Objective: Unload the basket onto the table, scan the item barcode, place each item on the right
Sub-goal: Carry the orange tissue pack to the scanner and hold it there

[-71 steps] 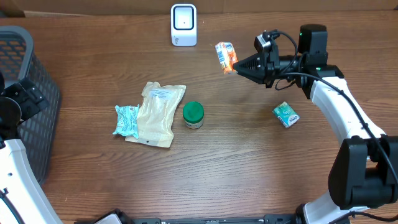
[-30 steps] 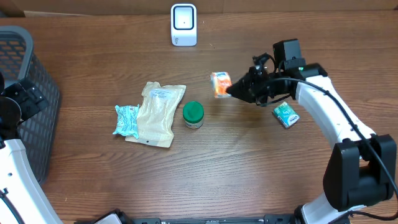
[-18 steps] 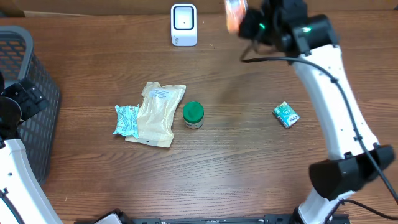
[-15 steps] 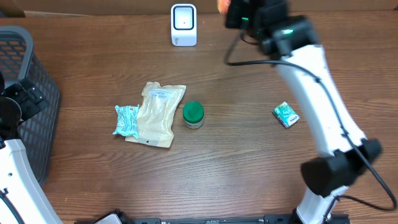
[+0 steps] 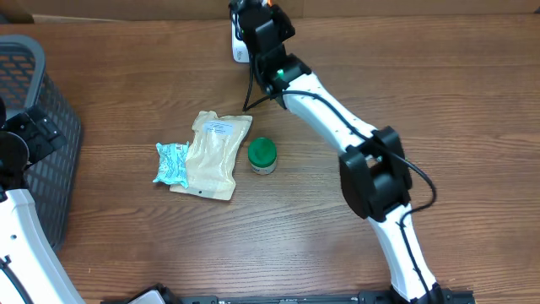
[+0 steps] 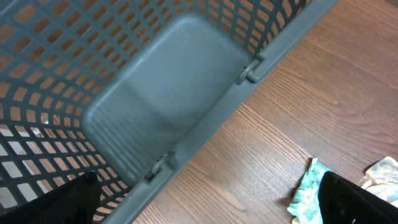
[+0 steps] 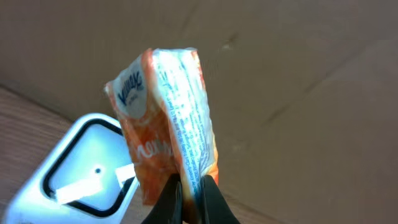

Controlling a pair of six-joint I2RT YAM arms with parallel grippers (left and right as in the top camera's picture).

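Overhead: table [image 5: 456,93], basket [image 5: 34,110] at its left edge, right arm [image 5: 337,127] stretched across to the far edge. The scanner [image 5: 239,49] stands there, mostly hidden under the wrist.

Right wrist view:
- The scanner window [image 7: 87,168] is lower left, tilted up towards the camera.
- The orange packet [image 7: 165,137] is upright just beside and above it. I can't tell the gap.
- The right gripper [image 7: 191,194] is pressed together, pinching the packet by its bottom edge only.
- The narrow printed side faces the camera and the orange front faces left. No barcode is readable from here, so I can't say which face carries it.

Left gripper [image 6: 205,186]: spread wide, empty, parked over the basket corner. Leave it there.

My read is that we're at the presenting step and not yet lined up. To do it well:
- Roll the wrist slowly so each broad face in turn squares up to the window.
- Stay close to the window without touching it.
- Pause on each face, because a sweep probably won't read.
- The packet is soft and held on a thin pinch, so I expect flop or swing on fast moves. Keep them slow and the grip tight.
- Keep the fingers off the printed faces and out of the window's line of sight.
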